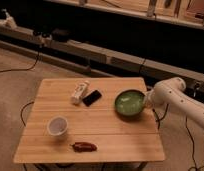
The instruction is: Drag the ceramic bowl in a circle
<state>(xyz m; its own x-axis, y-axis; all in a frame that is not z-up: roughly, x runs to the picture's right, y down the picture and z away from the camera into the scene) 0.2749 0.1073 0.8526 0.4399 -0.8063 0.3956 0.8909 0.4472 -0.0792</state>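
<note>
The ceramic bowl (129, 104) is green, round and shallow, and sits upright on the right part of the wooden table (105, 132), near its right edge. My gripper (146, 103) is at the bowl's right rim, at the end of the white arm (177, 97) that reaches in from the right. The arm's end hides the contact with the rim.
A white cup (57, 125) stands front left. A reddish-brown item (84, 146) lies near the front edge. A black phone (92, 97) and a white packet (80, 92) lie left of the bowl. Cables run on the floor; a low rail crosses behind.
</note>
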